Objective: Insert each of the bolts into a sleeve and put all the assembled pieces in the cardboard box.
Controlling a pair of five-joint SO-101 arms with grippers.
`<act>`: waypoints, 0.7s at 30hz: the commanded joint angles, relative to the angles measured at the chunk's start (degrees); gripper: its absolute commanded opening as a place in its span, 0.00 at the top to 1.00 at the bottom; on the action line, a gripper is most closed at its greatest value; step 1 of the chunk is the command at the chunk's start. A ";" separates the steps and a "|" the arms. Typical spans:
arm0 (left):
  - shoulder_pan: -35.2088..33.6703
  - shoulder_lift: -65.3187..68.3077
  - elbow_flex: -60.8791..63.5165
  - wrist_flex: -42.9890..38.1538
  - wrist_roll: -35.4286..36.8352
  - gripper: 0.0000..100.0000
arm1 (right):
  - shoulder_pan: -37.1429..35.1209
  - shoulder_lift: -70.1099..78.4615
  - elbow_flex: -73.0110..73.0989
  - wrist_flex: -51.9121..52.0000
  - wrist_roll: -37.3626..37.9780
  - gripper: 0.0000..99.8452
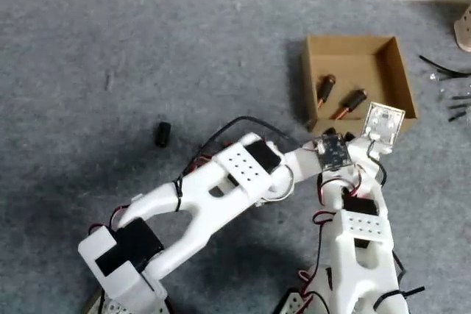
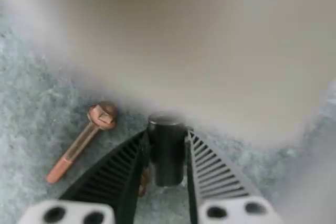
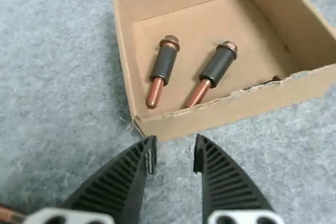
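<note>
Sleeve (image 2: 167,156) clamped in our left gripper (image 2: 167,136) hangs low over the desk (image 2: 31,108), just beside one loose bolt (image 2: 79,145). We judge insertion is the step in hand: our right gripper (image 3: 174,142), parted and empty before the cardboard box (image 3: 220,111), must fetch that bolt. We count three assembled pieces (image 3: 163,66) inside, and a second sleeve (image 1: 163,134) lying apart on the desk

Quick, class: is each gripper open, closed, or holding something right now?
Left gripper: closed on a sleeve.
Right gripper: open, holding nothing.
</note>
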 commanded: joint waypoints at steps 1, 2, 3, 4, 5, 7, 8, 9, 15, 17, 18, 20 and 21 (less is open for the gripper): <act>4.35 -1.63 -0.22 -0.35 -0.18 0.99 | 0.84 -2.15 -0.66 -1.89 -0.70 0.89; 4.97 -0.66 -0.66 -0.26 -0.18 0.99 | 0.84 -2.15 -0.66 -1.89 -0.70 0.89; 5.32 0.48 -1.27 -0.26 -0.18 0.99 | 0.92 -2.15 -0.66 -1.89 -0.70 0.89; 5.49 1.80 -2.07 -0.26 -0.18 0.99 | 0.92 -2.15 -0.66 -1.89 -0.70 0.89; 5.49 3.21 -2.77 -0.26 -0.18 0.97 | 0.92 -2.15 -0.66 -1.89 -0.70 0.89; 5.32 6.20 -4.62 1.23 -0.26 0.90 | 0.92 -2.15 -0.66 -1.89 -0.70 0.89; 5.14 7.52 -6.02 2.73 -0.26 0.85 | 0.92 -2.15 -0.66 -1.89 -0.70 0.89; 5.14 8.57 -7.52 4.31 -0.35 0.81 | 0.92 -2.15 -0.66 -1.89 -0.62 0.89; 4.35 8.57 -15.60 12.75 -4.13 0.82 | 1.10 -2.15 -0.66 -1.89 -0.70 0.89; 2.86 6.55 -19.21 16.09 -4.13 0.82 | 1.19 -2.15 -0.66 -1.89 -0.70 0.89; 1.71 5.23 -21.05 17.85 -4.22 0.82 | 1.19 -2.15 -0.66 -1.89 -0.70 0.89; -0.92 2.24 -25.01 21.54 -4.13 0.82 | 1.19 -2.15 -0.66 -1.89 -0.79 0.89; -2.15 0.57 -26.86 23.56 -4.22 0.82 | 1.10 -2.15 -0.66 -1.89 -0.79 0.89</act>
